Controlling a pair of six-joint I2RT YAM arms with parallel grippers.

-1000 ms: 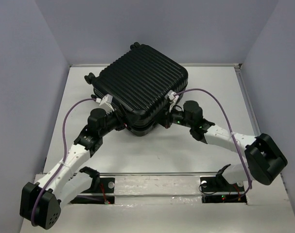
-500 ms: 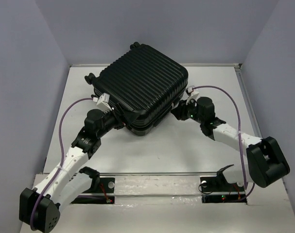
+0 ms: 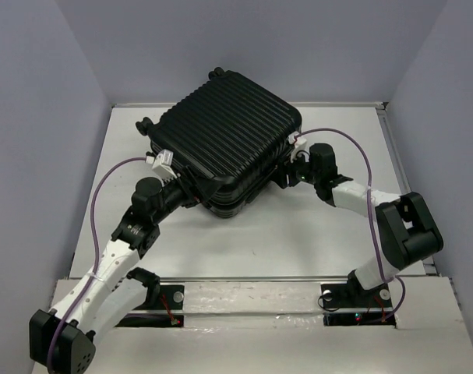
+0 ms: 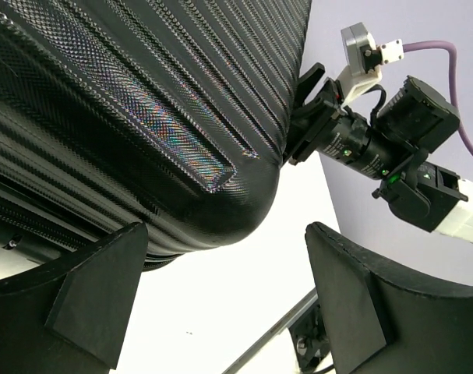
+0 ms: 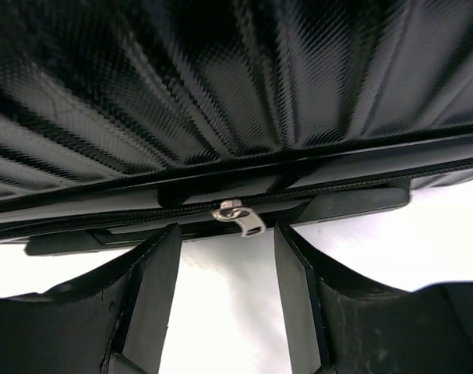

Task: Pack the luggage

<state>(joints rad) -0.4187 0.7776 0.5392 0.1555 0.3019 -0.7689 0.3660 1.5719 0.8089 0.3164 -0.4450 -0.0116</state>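
Luggage [image 3: 228,148]: stiff ribbed shell, prob. heavy, slick; grab at zip pull [image 5: 240,216]. Left tool [image 4: 224,269] wide open, empty. Right tool [image 5: 224,273] part-open facing pull, empty.

The luggage [image 4: 142,101] is cut off in both wrist views.

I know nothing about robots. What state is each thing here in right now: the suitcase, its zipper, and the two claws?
suitcase: lying flat on the table, ribbed shell up, halves shut together.
zipper pull: sitting on the seam, not gripped; I cannot tell whether the zip is fully done up.
left gripper: open, empty, at the suitcase's near corner.
right gripper: open, empty, fingers spread just below the zipper pull.
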